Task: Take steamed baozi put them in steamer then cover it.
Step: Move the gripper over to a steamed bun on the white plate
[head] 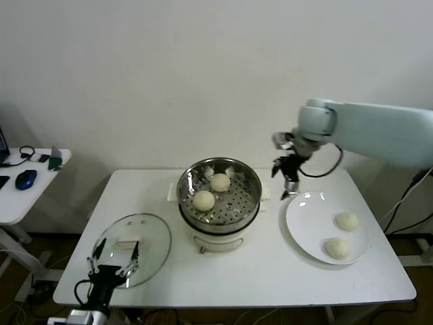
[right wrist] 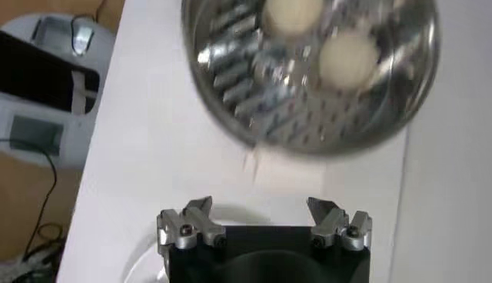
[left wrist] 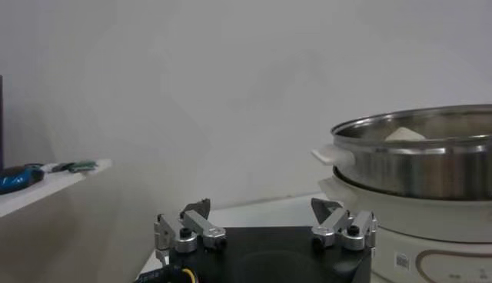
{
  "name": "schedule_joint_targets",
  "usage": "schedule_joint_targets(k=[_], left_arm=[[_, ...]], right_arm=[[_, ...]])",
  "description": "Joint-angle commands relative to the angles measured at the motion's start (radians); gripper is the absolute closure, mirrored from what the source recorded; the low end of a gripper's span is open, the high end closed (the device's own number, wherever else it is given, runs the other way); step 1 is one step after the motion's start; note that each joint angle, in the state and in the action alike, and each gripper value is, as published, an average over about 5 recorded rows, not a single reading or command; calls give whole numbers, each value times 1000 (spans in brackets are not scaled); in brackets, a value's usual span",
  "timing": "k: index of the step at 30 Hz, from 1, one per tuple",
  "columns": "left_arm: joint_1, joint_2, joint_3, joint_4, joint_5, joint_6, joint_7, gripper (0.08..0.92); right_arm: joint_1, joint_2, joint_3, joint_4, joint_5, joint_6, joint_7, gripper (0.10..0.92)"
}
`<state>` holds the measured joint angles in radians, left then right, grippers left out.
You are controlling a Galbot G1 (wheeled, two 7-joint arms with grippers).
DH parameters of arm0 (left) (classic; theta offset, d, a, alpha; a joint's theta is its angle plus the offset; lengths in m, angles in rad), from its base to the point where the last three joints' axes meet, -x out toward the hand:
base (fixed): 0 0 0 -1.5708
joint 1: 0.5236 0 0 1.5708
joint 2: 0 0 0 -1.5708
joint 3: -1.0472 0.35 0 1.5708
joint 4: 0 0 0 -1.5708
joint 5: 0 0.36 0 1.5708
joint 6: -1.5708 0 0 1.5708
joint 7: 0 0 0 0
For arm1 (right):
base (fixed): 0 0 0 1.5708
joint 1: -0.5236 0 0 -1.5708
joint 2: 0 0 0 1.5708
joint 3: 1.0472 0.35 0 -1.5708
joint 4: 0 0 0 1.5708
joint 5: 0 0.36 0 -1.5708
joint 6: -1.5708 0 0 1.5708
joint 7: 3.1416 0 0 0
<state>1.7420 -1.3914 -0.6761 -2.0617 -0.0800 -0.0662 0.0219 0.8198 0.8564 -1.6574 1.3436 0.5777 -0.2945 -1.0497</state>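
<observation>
1. Steamer [head: 219, 196]: we see the shiny steel pot on its white base near the middle of the white table [head: 257, 277], uncovered, with its perforated tray showing.
2. We count two steamed baozi inside the steamer, one toward the back [head: 220, 181] and one nearer the front [head: 203, 200], close together.
3. We see two more baozi on the white plate [head: 306, 220] to the right of the steamer: one farther back [head: 348, 221], one nearer the front edge [head: 337, 248], apart from each other.
4. We find the right gripper [head: 287, 181] in the air between the steamer's rim and the plate's back edge, its fingers spread and holding nothing; its wrist view looks down on the steamer with both buns in it.
5. We find the left gripper [head: 113, 263] raised above the table's front left corner, over the near edge of the glass lid [head: 135, 242], which lies flat on the table left of the steamer. Its fingers [left wrist: 188, 231] are spread wide and hold nothing.
</observation>
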Motion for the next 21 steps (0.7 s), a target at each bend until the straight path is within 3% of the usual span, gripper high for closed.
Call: schedule_joint_targets(k=[1,10,21], left_arm=[[8,-5,-7,-8,9,6,0,177],[24,-15,-16,-8,17,7,-1,177],[27,-26,-18,7,24,5,-1,177]], right_arm=[[-185,-350,102,86,-301,16,-25,203],[-502,-393,318,0,-458,37,-26,203],[-617,-327,413,-108,-509,55,-26,203]])
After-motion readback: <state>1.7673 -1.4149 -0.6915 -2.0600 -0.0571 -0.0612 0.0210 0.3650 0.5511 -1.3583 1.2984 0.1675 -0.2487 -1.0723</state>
